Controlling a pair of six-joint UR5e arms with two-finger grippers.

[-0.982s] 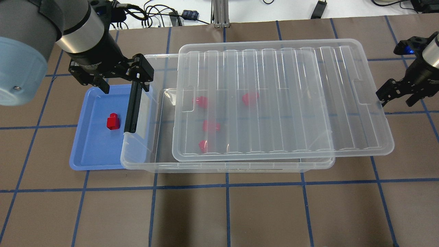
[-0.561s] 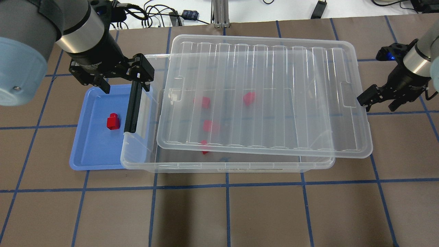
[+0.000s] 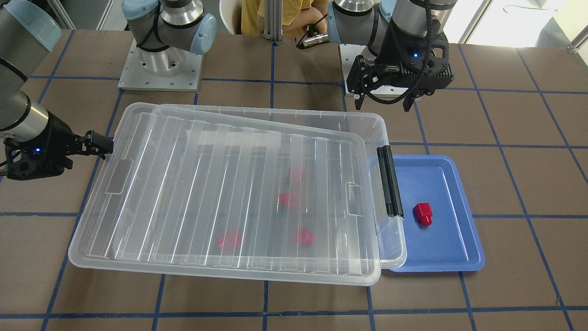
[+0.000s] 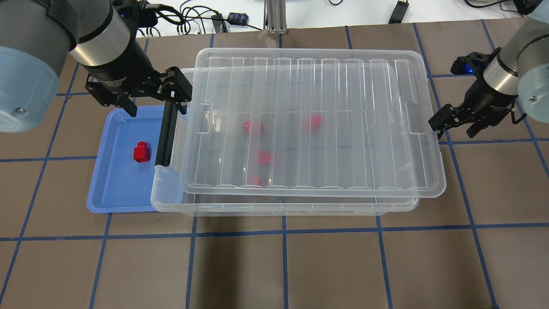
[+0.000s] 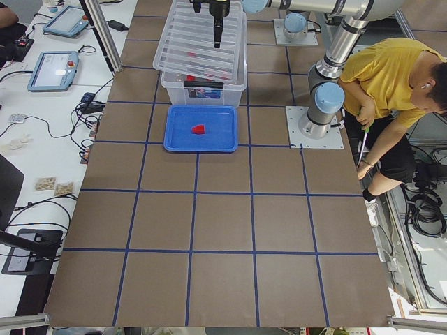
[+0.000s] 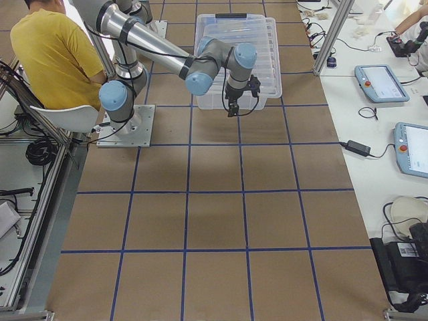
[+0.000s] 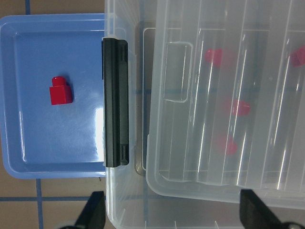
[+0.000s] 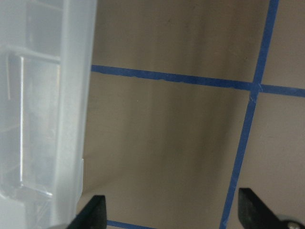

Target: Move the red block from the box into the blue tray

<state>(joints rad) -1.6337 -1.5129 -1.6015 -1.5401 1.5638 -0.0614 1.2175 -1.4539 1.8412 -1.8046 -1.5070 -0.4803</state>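
Observation:
One red block [image 4: 141, 152] lies in the blue tray [image 4: 116, 189], also in the front view [image 3: 422, 214] and left wrist view [image 7: 61, 91]. Several more red blocks [image 4: 253, 126] lie in the clear box [image 4: 300, 208] under its ribbed lid [image 4: 364, 128], which sits slightly askew on top. The black latch [image 4: 166, 133] is at the box's tray end. My left gripper [image 4: 154, 101] is open and empty, above the latch end and the tray's far edge. My right gripper [image 4: 454, 126] is open and empty, one finger against the lid's right edge [image 8: 47, 119].
The blue tray's right edge is tucked under the box's latch end. Cables [image 4: 193, 19] and a metal post [image 4: 274, 17] are beyond the table's far edge. A person in yellow [image 5: 384, 77] sits by the robot's base plates [image 3: 161, 64].
My right gripper has moved left and the lid has slid left with it, now covering nearly the whole box. My left gripper and the block in the tray have not moved.

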